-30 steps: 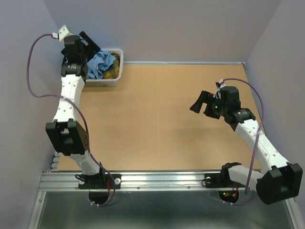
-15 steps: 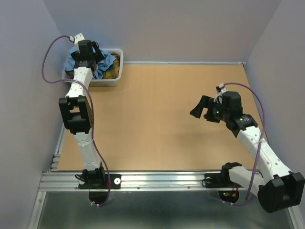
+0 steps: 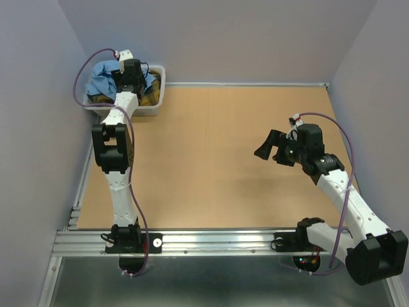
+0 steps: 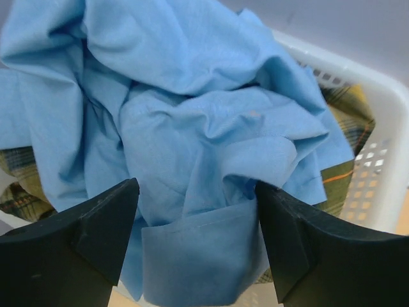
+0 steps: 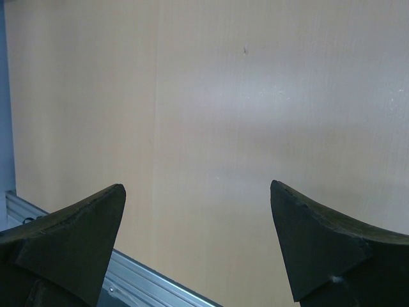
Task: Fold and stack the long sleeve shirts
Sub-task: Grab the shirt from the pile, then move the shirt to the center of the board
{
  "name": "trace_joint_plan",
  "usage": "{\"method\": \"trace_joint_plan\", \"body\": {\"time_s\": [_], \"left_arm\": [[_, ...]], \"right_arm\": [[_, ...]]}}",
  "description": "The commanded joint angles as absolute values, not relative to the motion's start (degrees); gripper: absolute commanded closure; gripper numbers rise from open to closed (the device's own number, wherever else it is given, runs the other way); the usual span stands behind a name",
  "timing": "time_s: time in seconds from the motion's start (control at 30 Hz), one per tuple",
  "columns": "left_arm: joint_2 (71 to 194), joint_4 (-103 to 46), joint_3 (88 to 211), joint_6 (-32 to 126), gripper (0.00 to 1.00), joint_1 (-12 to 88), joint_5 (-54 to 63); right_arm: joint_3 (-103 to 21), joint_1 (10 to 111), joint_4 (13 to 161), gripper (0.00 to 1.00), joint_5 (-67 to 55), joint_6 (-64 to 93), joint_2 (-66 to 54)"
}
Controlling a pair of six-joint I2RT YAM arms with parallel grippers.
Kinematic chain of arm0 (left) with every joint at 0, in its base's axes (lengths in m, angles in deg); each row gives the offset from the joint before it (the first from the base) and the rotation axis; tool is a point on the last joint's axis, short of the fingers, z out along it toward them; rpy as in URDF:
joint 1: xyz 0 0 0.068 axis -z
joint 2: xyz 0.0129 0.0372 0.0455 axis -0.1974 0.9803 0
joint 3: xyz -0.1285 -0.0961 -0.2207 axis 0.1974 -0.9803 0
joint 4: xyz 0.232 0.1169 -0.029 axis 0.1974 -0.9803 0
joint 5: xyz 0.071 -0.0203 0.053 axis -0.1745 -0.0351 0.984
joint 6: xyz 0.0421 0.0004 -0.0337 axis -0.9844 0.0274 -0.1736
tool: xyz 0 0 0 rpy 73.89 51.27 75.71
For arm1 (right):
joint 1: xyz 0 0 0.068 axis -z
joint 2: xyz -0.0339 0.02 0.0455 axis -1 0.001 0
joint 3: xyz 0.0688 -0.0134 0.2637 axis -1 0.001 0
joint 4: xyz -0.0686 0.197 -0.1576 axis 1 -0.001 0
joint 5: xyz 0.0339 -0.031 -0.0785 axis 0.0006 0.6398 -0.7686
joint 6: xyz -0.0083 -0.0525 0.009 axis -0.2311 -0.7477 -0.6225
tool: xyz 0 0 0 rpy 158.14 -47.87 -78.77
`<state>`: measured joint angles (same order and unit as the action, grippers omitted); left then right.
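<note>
Left wrist | left tool [image 4: 197, 192] spread, astride light blue shirt [image 4: 192, 121] in basket [image 4: 383, 160], worktop far-left corner | looks limp, light: pinch bunched fold | right tool [image 5: 198, 192] released

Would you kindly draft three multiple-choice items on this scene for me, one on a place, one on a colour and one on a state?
1. Where on the table does the white basket stand?
A. In the far left corner
B. In the centre
C. At the near right edge

2. What colour is the crumpled shirt lying on top in the basket?
A. Red
B. Light blue
C. White

3. How do the fingers of the right gripper stand?
A. Shut on the shirt
B. Shut on the basket
C. Open above the table

Answers:
1 A, the top view shows it in the far left corner.
2 B, the left wrist view shows light blue cloth.
3 C, the right wrist view shows them wide apart with only tabletop between.
</note>
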<state>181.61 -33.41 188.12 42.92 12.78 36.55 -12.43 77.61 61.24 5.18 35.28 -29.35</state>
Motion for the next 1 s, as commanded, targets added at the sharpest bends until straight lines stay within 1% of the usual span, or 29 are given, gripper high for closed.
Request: {"method": "trace_joint_plan", "body": {"time_s": [0.0,0.03,0.07,0.17,0.2,0.23,0.27,0.3,0.43,0.6,0.67,0.77,0.83,0.93,0.97], "left_arm": [[182.04,-31.68,191.16,41.04,0.27,13.85,40.12],[182.21,-31.68,191.42,40.60,0.31,13.94,40.20],[181.78,-31.77,191.69,40.60,0.45,14.11,40.55],[179.59,-32.03,192.04,40.25,0.71,14.55,40.82],[177.14,-32.03,192.04,40.07,0.85,14.73,41.08],[175.99,-32.03,192.30,39.55,0.90,15.25,41.26],[173.36,-32.03,192.74,39.11,0.98,15.43,41.35],[171.95,-32.03,193.09,38.76,1.00,15.69,41.69],[165.70,-31.94,196.78,37.44,1.00,17.27,40.21],[157.35,-31.94,203.54,40.32,1.00,20.17,31.97],[154.20,-30.98,205.74,39.90,1.00,22.88,29.06],[149.54,-26.07,206.28,38.58,1.00,25.97,25.19],[147.51,-24.22,206.54,39.28,1.00,28.78,20.18],[144.60,-22.63,207.25,46.46,1.00,31.07,13.06],[143.29,-22.63,206.98,48.49,1.00,31.51,8.78]], "right_arm": [[-11.57,77.82,63.09,0.00,6.10,36.14,-30.85],[-11.57,77.82,63.00,0.00,6.19,36.14,-30.94],[-11.57,77.82,63.00,0.00,6.28,36.31,-31.12],[-11.66,77.82,63.00,0.00,6.28,36.49,-32.26],[-11.66,77.90,63.00,0.00,6.28,36.58,-32.43],[-11.74,77.90,63.00,0.00,6.19,36.58,-32.70],[-11.83,77.90,63.00,0.00,6.28,36.67,-32.87],[-12.01,77.90,63.00,0.00,6.37,36.58,-33.14],[-12.62,77.82,63.00,0.00,7.16,37.19,-34.37],[-11.22,77.90,63.00,0.00,6.98,38.42,-38.14],[-10.96,77.82,62.91,0.00,7.07,38.77,-39.55],[-11.22,77.90,62.91,0.00,7.95,39.04,-42.19],[-11.74,77.90,62.82,0.00,7.77,38.86,-43.77],[-12.36,77.82,62.65,0.00,6.81,38.95,-46.23],[-12.53,77.82,62.65,0.00,6.63,38.86,-47.19]]}}
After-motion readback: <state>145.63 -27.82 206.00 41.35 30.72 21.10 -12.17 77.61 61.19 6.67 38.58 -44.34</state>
